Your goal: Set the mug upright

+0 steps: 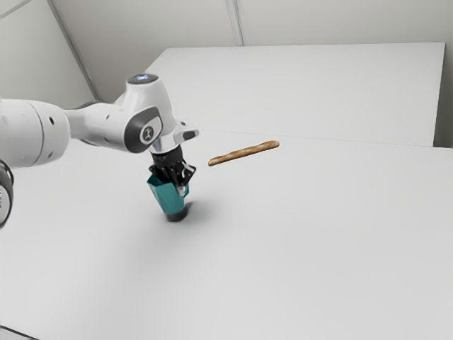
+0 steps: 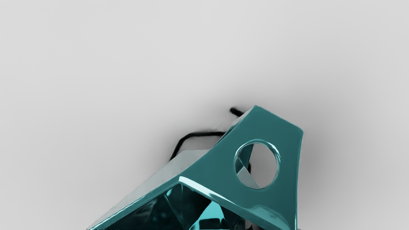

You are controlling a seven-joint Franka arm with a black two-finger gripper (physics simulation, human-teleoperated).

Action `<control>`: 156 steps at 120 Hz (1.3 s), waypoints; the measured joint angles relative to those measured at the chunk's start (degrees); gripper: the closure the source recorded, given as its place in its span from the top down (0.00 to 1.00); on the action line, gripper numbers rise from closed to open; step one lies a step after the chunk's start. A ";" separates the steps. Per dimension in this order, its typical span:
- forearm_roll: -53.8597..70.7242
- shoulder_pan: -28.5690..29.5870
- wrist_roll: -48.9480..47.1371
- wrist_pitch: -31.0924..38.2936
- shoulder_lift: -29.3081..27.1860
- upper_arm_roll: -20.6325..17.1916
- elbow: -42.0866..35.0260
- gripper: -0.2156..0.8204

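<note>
The black gripper (image 1: 171,168) is at the upper end of the teal mug (image 1: 168,197), overlapping its rim. How its jaws stand on the mug is hidden. The mug leans slightly, its mouth up toward the hand and its lower end toward the table, with its handle on the exterior view's right side. In the wrist view the angular teal mug (image 2: 207,166) shows its dark inside and a flat handle with a round hole. Whether its base touches the table is unclear.
A dark object (image 1: 176,215) lies under the mug's lower end; black curved edges (image 2: 204,133) show past the mug in the wrist view. A brown baguette-like stick (image 1: 244,153) lies on the white table (image 1: 297,248), toward the exterior view's right from the gripper.
</note>
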 joint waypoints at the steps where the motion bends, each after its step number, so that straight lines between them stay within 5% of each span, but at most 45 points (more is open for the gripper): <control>1: 0.00 0.00 -0.02 0.07 0.08 0.00 0.00 0.05; 48: -0.02 0.02 -0.63 2.20 2.32 0.00 -0.22 0.05; 71: 0.18 0.02 -0.64 2.50 1.21 0.00 -0.23 0.44; 89: 0.39 -0.05 -0.59 2.21 -1.01 -0.01 -0.20 0.62; 122: 0.41 -0.62 -0.35 0.92 -7.13 -0.40 1.20 0.74; 156: 0.67 -1.27 -0.27 -11.22 -10.15 -0.35 14.03 0.78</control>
